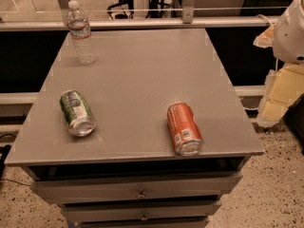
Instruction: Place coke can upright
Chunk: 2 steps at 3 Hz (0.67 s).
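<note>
**Hazards**

- The coke can (184, 128) lies on its side at the front right of the worktop (142, 65). Its near silver end is just beside the front edge. If you push along the can's length, expect it to slide off the front and fall past the drawers (140, 194).
- The can's round wall rests on the flat surface. A glancing or off-centre contact will probably roll it sideways, out of the grasp line.
- If you grip it near one end, the can may pivot as you tip it up and then topple on release.
- The green can (77, 113), also on its side, and the upright water bottle (81, 32) are well apart from the coke can. Collision with either is unlikely.

**Arm pose**

- The gripper (278, 99) hangs off the right side of the worktop, past the edge and well apart from the coke can. It is not touching anything on the surface.
- You cannot tell from this view whether it is open or closed.
- The approach has not yet begun.
</note>
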### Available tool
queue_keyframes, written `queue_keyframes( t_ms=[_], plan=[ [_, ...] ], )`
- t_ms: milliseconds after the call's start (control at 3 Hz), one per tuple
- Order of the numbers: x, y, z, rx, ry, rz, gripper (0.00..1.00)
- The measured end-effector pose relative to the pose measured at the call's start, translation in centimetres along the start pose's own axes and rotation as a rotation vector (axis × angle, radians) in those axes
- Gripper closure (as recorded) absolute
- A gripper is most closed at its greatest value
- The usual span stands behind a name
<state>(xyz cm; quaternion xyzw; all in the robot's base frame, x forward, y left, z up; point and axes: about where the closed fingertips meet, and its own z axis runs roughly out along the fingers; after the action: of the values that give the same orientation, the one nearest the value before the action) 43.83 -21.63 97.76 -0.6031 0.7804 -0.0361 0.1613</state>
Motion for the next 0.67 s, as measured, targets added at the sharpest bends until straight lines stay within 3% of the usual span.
queue_keyframes(
  t_ms=[333, 667],
  plan=[
    [0.0, 0.0, 0.0, 0.0, 0.0, 0.0, 0.0],
    [-1.1, 0.3, 1.1, 0.007, -0.026, 0.08, 0.0]
  ],
)
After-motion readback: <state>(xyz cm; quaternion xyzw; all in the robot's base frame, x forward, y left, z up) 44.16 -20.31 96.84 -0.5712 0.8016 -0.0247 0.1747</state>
